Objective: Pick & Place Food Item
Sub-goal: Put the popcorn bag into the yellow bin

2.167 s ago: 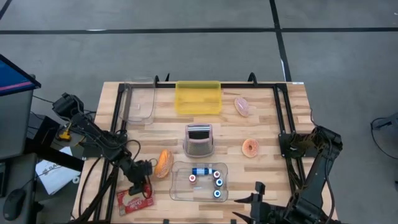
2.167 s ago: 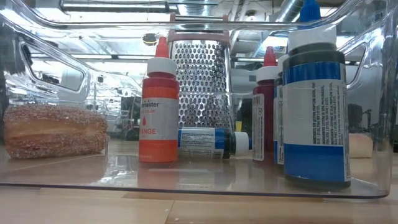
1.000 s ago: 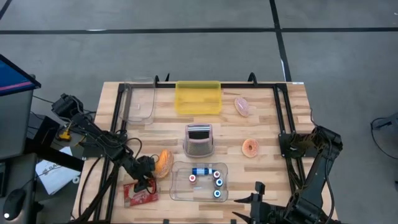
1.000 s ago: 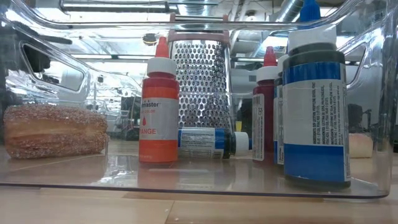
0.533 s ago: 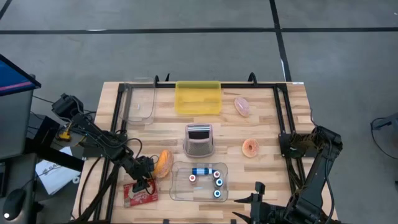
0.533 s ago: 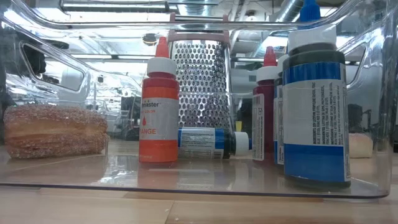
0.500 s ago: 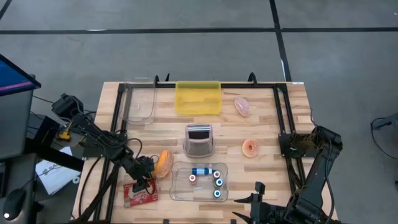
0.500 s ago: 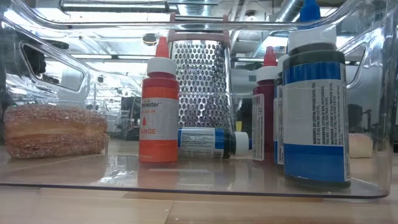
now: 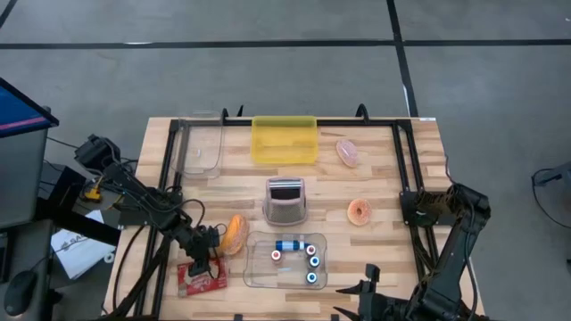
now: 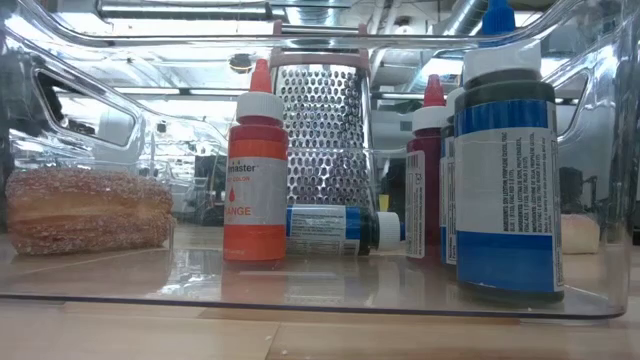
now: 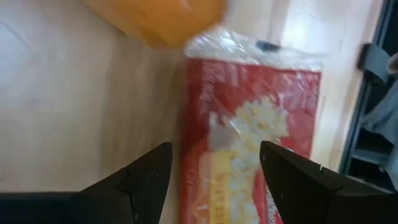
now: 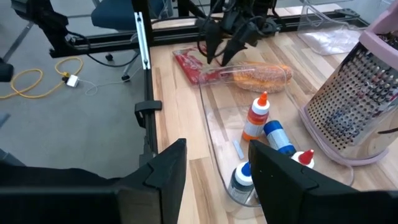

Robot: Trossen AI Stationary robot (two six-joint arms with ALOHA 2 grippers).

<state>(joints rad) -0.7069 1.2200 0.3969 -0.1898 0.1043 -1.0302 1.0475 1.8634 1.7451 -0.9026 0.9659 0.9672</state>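
A red popcorn packet (image 9: 201, 277) lies flat on the wooden table near its front left corner; its printed face (image 11: 249, 137) fills the left wrist view. An orange bun in clear wrap (image 9: 235, 234) lies just behind it, beside the clear tray. My left gripper (image 9: 208, 252) is open and points steeply down over the packet's far end, one finger beside its edge and one over its face. My right gripper (image 12: 217, 180) is open with nothing between its fingers, raised over the table's front edge on the right. My left gripper stands open over the packet's far end (image 11: 217, 124), coming from above at a slant. The wrist view looks along the fingers, and I cannot tell whether their tips touch the wrapper.
A clear tray (image 9: 259, 272) with several colouring bottles sits right of the packet. A grater (image 9: 285, 201) stands mid-table, a doughnut (image 9: 360, 211) and a pink item (image 9: 348, 152) to the right. A yellow bin (image 9: 285, 139) and a clear bin (image 9: 198, 147) are at the back.
My left gripper has stayed over the packet and has tipped slightly. The packet has moved a little back and to the right, and the bun lies where it was.
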